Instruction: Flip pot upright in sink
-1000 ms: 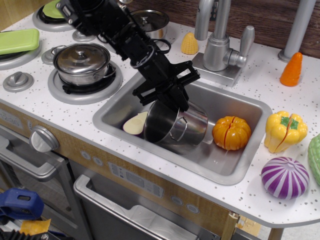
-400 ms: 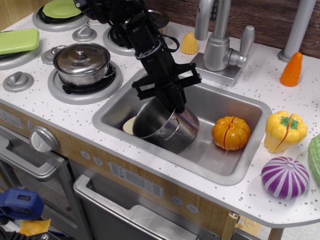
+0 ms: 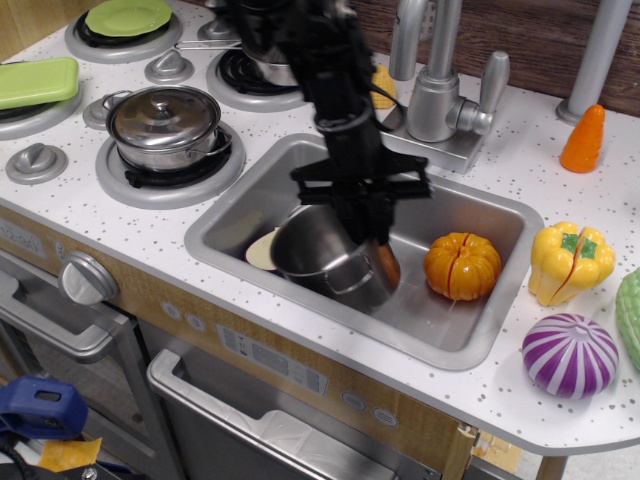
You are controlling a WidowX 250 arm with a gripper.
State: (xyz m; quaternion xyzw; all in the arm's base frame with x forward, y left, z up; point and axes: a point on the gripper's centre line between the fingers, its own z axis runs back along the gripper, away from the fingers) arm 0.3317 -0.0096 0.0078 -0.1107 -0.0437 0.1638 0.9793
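The pot (image 3: 318, 256) is a lidless shiny steel cylinder in the left half of the sink (image 3: 452, 338). It is still tipped well over, with its opening facing up and to the left. A loop handle shows on its front side. My black gripper (image 3: 365, 228) reaches down from above and is shut on the pot's right rim. The fingertips are partly hidden by the pot wall. The arm runs up and left over the counter.
An orange pumpkin (image 3: 463, 265) lies in the sink right of the pot, and a pale slice (image 3: 261, 251) lies left of it. The faucet (image 3: 438, 92) stands behind. A lidded pot (image 3: 165, 120) sits on the left burner. A yellow pepper (image 3: 570, 262) and purple onion (image 3: 568, 353) lie on the right counter.
The arm swung to the right and turned. The pot went from lying on its side with its mouth facing front-left to partly raised but still strongly tilted, with its mouth facing up and to the left.
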